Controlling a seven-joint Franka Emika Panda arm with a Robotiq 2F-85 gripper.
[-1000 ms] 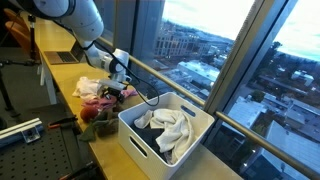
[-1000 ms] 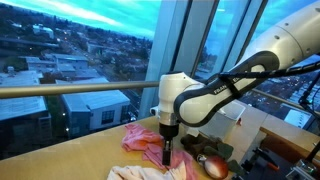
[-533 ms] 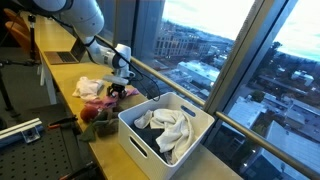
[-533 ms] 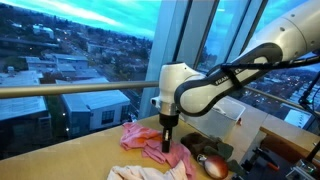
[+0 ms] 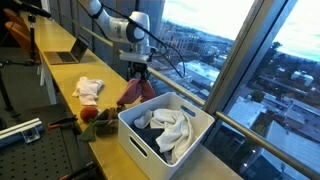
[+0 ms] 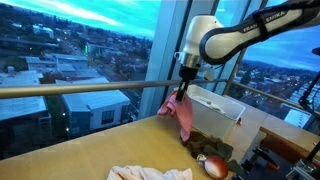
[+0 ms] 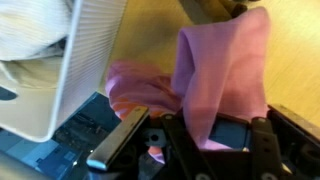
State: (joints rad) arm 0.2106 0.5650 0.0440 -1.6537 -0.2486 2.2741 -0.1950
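One gripper [image 5: 139, 68] is pinched fully closed on the top of a pink cloth [image 5: 137, 93], which hangs limp directly beneath it. Just beside and below the hand stands a white bin [image 5: 140, 150] holding white and dark laundry [image 5: 172, 128]. Farther off on the other side, a white cloth [image 5: 89, 88] lies on the table [image 5: 60, 75].

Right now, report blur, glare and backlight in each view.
In an exterior view the bin is sharp, though the bright window leaves the indoor side dim; in an exterior view the gripper and cloth stand backlit against the window post and rail; the wrist view is soft, with the cloth close and out of focus.
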